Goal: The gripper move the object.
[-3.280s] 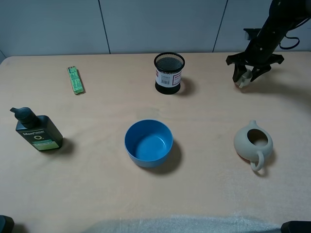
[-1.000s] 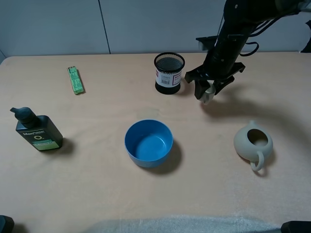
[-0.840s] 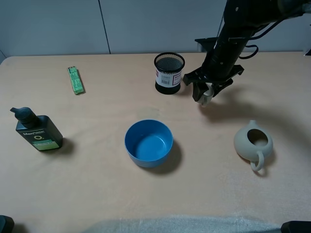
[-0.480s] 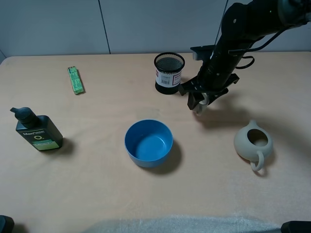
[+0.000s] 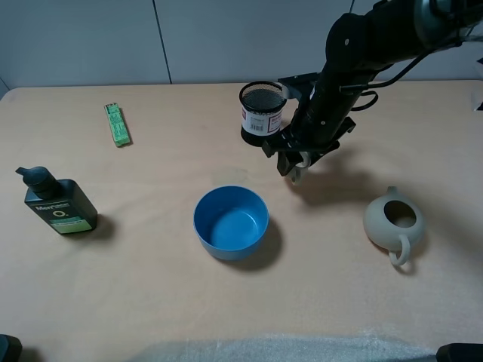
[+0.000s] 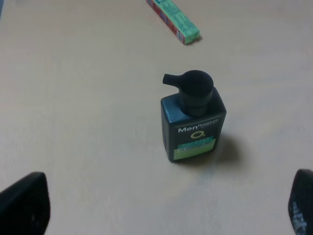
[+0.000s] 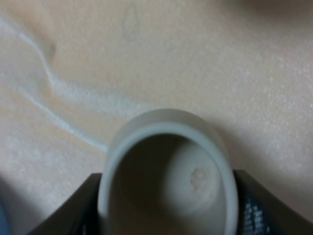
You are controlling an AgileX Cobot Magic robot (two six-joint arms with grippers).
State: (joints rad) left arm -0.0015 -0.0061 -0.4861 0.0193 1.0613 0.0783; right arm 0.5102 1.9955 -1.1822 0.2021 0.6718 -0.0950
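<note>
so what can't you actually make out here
1. Handle of the cup: the right wrist view is blurred and its edge cuts the cup off; in the exterior high view the right gripper covers most of it.
2. Whether the cup touches the table: same cover, cannot tell.
3. Label text on the mesh pen holder: too small, exterior high.
4. Print on the green box: blurred, partly cut off by the left wrist view's edge.

You are looking down on a wide table (image 5: 151, 302) with a pale peach-beige top, lit softly and evenly from above. Behind its far edge stands a blue-grey wall (image 5: 249, 38) of flat panels, split by two thin slanting seams (image 5: 161, 41). Along the near edge you see a whitish strip (image 5: 287, 348), perhaps a fold of cloth.
</note>
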